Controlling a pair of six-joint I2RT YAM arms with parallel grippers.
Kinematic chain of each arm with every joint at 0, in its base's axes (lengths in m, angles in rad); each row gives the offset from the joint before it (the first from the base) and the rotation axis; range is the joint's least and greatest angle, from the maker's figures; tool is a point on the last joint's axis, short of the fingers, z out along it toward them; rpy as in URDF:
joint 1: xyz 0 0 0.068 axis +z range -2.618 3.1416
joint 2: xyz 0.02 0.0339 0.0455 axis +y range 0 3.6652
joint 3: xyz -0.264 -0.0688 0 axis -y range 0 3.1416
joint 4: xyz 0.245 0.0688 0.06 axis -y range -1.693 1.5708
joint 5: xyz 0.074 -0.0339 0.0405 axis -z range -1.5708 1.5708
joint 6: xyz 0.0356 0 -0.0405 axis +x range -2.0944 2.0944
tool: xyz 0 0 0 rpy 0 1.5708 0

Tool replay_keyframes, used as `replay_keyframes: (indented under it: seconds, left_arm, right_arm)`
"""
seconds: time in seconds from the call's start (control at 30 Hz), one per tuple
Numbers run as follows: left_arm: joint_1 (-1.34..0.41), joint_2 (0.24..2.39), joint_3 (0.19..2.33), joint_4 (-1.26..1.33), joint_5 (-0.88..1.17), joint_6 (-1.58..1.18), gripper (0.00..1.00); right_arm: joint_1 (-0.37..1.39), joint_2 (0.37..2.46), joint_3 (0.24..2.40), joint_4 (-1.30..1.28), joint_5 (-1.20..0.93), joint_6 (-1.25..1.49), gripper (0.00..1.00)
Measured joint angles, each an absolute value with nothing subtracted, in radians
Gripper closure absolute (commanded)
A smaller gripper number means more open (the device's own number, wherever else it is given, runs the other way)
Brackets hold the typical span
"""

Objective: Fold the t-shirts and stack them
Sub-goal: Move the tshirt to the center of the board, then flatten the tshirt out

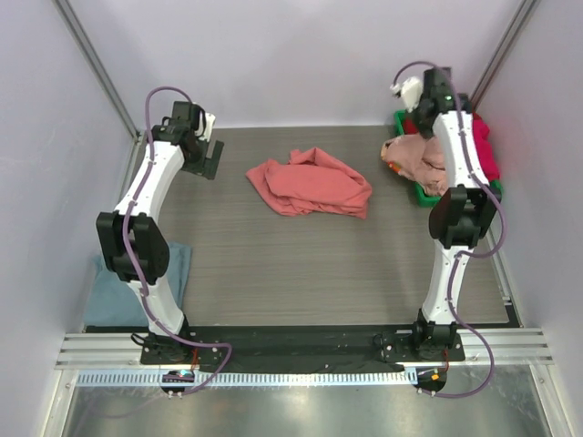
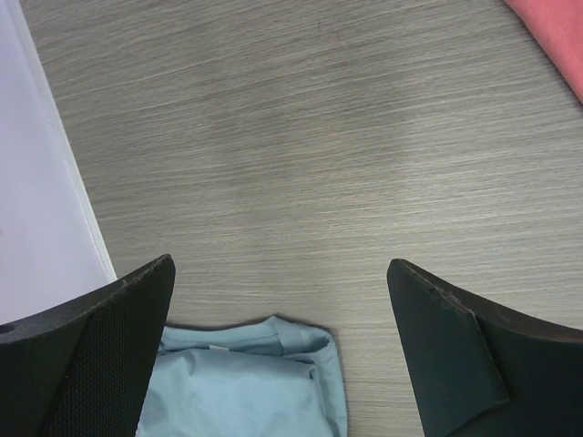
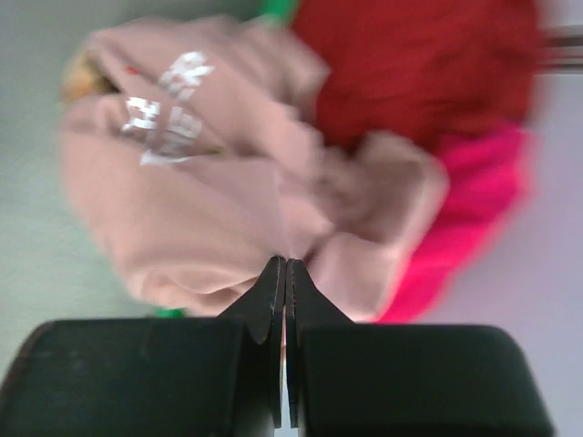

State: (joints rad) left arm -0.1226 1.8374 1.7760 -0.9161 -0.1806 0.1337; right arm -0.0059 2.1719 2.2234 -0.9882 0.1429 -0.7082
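From above, the salmon-red t-shirt lies crumpled in the middle of the table, with bare woodgrain all round it. The grey-blue t-shirt sits at the near-left edge. The light pink t-shirt and crimson t-shirt fill the green bin in the far-right corner by the wall. In the left wrist view, the left gripper gapes wide over bare table, with grey-blue cloth just below. In the right wrist view, the right gripper is closed tight, its tips against a pink fold; I cannot tell whether it pinches any cloth.

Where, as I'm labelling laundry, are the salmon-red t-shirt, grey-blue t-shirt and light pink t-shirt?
salmon-red t-shirt (image 1: 310, 185): top view, centre of the crumpled heap.
grey-blue t-shirt (image 2: 246, 387): left wrist view, its folded top face.
light pink t-shirt (image 3: 182, 228): right wrist view, cloth below the print.
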Motion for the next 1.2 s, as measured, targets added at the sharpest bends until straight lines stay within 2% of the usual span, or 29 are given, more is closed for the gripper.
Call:
replay_keyframes:
  seconds: [0.17,0.3,0.37,0.43,0.47,0.53,0.7,0.77,0.93,1.2]
  left_arm:
    - [-0.123,1.858,1.780,-0.917,-0.165,0.128,0.00]
    - [-0.123,1.880,1.798,-0.917,-0.148,0.112,0.00]
    - [-0.123,1.893,1.813,-0.917,-0.137,0.108,0.00]
    - [-0.123,1.898,1.821,-0.917,-0.130,0.107,0.00]
    - [-0.123,1.899,1.822,-0.917,-0.129,0.105,0.00]
    - [-0.123,1.899,1.824,-0.917,-0.127,0.104,0.00]
    - [-0.123,1.898,1.825,-0.916,-0.128,0.107,0.00]
    - [-0.123,1.897,1.825,-0.917,-0.128,0.110,0.00]
    - [-0.123,1.877,1.799,-0.918,-0.126,0.115,0.00]
    - [-0.123,1.807,1.734,-0.926,-0.136,0.139,0.00]
  right_arm:
    - [-0.124,2.173,2.449,-0.890,0.202,-0.746,0.99]
    - [-0.234,2.167,2.461,-0.790,0.276,-0.808,0.99]
    - [-0.268,2.176,2.455,-0.772,0.317,-0.817,0.69]
    - [-0.277,2.185,2.445,-0.752,0.358,-0.818,0.52]
    - [-0.274,2.186,2.435,-0.746,0.372,-0.812,0.39]
    - [-0.252,2.182,2.407,-0.738,0.365,-0.791,0.34]
    - [-0.088,2.033,2.131,-0.719,0.208,-0.777,0.35]
    - [0.033,1.943,2.004,-0.740,0.114,-0.788,0.43]
    - [0.300,1.806,1.782,-0.803,-0.149,-0.791,0.50]
    - [0.306,1.755,1.510,-0.871,-0.278,-0.859,0.56]
